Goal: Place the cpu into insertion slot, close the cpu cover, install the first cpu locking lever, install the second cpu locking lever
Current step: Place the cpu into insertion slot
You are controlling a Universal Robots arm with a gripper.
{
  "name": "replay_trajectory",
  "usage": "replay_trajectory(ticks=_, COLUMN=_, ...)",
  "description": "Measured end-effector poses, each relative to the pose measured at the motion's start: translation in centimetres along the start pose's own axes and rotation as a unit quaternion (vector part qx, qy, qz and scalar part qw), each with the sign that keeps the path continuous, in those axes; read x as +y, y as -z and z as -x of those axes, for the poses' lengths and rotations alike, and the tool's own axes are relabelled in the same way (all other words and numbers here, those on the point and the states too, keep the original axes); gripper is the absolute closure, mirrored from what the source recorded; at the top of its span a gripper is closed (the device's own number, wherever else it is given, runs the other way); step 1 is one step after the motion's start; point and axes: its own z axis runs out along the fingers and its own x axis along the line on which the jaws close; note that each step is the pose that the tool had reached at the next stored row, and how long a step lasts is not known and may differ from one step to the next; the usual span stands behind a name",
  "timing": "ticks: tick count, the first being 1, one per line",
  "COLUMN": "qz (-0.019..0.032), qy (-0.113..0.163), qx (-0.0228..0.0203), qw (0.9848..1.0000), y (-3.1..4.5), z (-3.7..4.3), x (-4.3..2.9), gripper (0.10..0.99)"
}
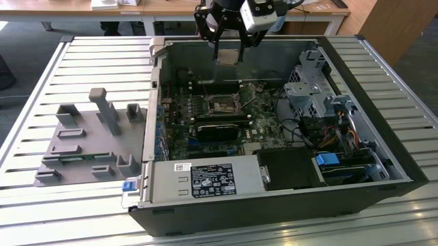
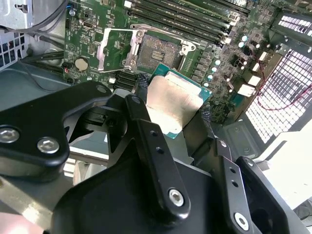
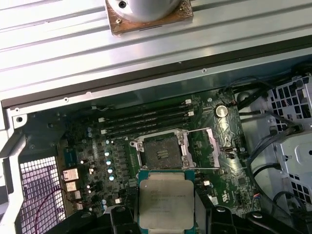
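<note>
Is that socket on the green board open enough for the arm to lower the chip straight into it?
Probably yes. The tool holds the cpu over the motherboard; the insertion slot lies bare, its cpu cover swung aside, with nothing seen between.

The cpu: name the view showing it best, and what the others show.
First wrist view: the cpu faces the camera, its top nearly whole. The second wrist view shows it at a slant; the exterior view, far off above the case.
</note>
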Motion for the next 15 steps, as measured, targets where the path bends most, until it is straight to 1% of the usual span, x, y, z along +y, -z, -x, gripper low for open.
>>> replay_trajectory(ticks=15, qz=0.0004, qy=-0.023, qx=-0.0020, qw=0.9997, y=-0.02, z=0.00, x=0.00, gripper=0.545)
